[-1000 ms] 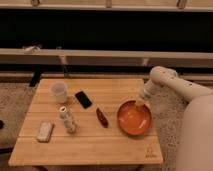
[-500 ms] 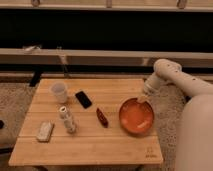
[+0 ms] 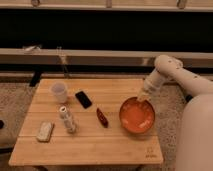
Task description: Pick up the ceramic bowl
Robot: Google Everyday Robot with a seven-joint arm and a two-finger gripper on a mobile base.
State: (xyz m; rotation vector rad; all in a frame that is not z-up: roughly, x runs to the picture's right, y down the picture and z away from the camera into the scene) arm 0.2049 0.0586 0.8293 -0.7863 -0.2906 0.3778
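The ceramic bowl [image 3: 137,115], wide and glossy orange-red, is at the right side of the wooden table [image 3: 100,147]. It is tilted with its inside facing the camera. My gripper [image 3: 144,96] is at the bowl's far rim, shut on it, and the white arm reaches in from the right. The fingertips are mostly hidden by the rim.
A translucent white cup [image 3: 59,92], a black phone [image 3: 83,99], a small dark red elongated object [image 3: 102,117], a pale upright bottle [image 3: 67,120] and a small white block [image 3: 45,131] lie on the table's left and middle. A low ledge runs behind the table.
The gripper has moved up with the bowl's rim in it. The bowl has hardly shifted sideways.
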